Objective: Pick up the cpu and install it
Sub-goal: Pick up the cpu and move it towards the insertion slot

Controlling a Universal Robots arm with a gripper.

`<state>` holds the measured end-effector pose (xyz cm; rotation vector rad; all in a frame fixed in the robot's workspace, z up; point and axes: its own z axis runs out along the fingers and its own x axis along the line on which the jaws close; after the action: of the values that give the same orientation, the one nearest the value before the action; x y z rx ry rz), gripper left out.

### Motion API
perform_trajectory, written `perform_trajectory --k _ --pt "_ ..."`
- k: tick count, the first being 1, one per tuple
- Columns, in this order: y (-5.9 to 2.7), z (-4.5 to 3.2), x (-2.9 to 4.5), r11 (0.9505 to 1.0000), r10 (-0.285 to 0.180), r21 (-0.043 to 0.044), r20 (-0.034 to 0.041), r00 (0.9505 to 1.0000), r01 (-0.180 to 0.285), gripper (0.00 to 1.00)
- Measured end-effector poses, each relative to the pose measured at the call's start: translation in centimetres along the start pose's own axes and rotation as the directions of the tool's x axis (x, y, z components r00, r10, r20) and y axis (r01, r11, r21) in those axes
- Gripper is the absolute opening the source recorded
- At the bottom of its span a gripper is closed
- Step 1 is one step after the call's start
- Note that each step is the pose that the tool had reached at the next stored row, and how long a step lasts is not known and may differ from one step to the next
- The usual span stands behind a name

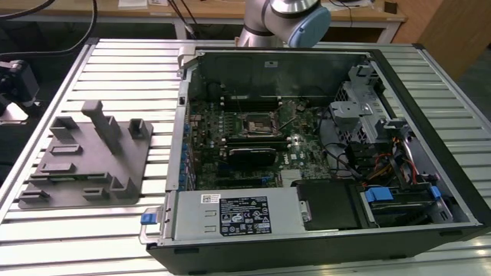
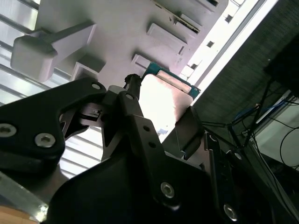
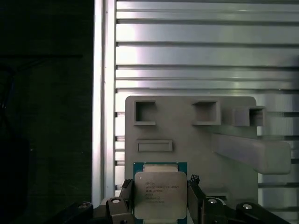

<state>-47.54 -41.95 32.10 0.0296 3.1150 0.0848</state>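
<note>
Currently: cpu [image 3: 160, 186], square, silver-grey lid with lines of dark print, green rim; clamped edge-to-edge between gripper [image 3: 160, 200] jaws, held away from grey fixture [image 3: 187, 135] on slatted surface [image 3: 205, 56].

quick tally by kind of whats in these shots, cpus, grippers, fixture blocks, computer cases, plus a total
cpu: 1, held in the gripper
gripper: 1
grey fixture block: 1
open computer case: 1
total: 4
</note>
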Motion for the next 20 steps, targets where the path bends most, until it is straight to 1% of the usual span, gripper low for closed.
perform_trajectory --k 6,16,20 --pt "0.08 -1.46 -0.04 1.0 0.0 -0.0001 0.0 1.0 0.0 0.54" --pt "0.25 -4.53 -0.11 1.0 0.0 0.0 -0.0001 1.0 0.0 0.54" --pt "0.31 -5.53 -0.14 1.0 0.0 0.0 0.0 1.0 0.0 0.54"
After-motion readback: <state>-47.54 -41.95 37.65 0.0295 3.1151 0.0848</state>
